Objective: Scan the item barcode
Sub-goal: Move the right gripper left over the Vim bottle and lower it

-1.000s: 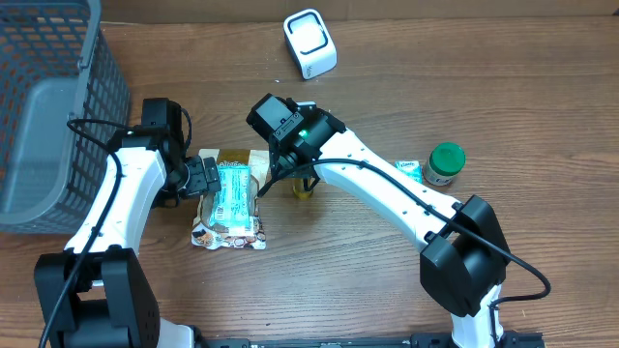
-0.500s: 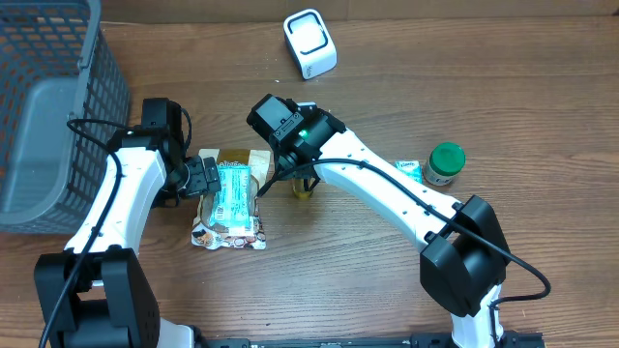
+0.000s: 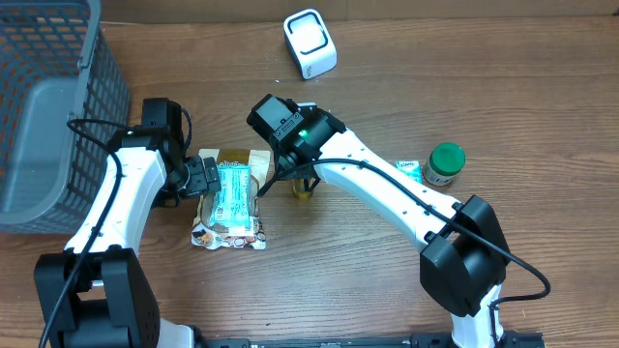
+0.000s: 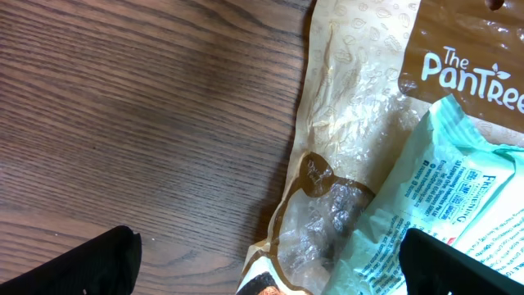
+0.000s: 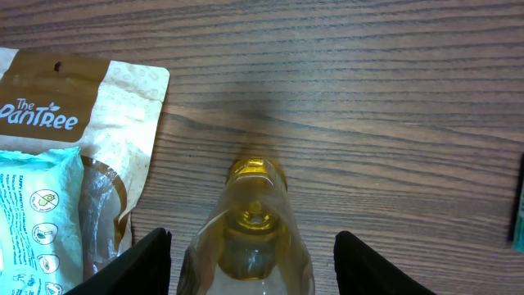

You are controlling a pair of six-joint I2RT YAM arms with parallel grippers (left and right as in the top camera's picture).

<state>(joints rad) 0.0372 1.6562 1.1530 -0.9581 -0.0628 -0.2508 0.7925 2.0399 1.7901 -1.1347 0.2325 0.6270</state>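
Note:
A small clear bottle of yellow liquid [image 5: 254, 238] stands on the table between the fingers of my right gripper [image 5: 252, 264]. Both fingers [image 5: 143, 266] show a gap to the bottle, so the gripper is open around it. In the overhead view the bottle [image 3: 304, 188] peeks out under the right wrist. My left gripper [image 4: 262, 266] is wide open over the edge of a brown and white snack pouch [image 4: 352, 147]. On the pouch lies a teal wipes pack [image 4: 458, 197]. The white barcode scanner [image 3: 309, 43] sits at the back of the table.
A grey mesh basket [image 3: 48, 116] fills the far left. A jar with a green lid [image 3: 446, 162] and a small teal packet [image 3: 410, 171] lie at the right, beside the right arm. The pouch [image 3: 230, 232] lies between the two arms.

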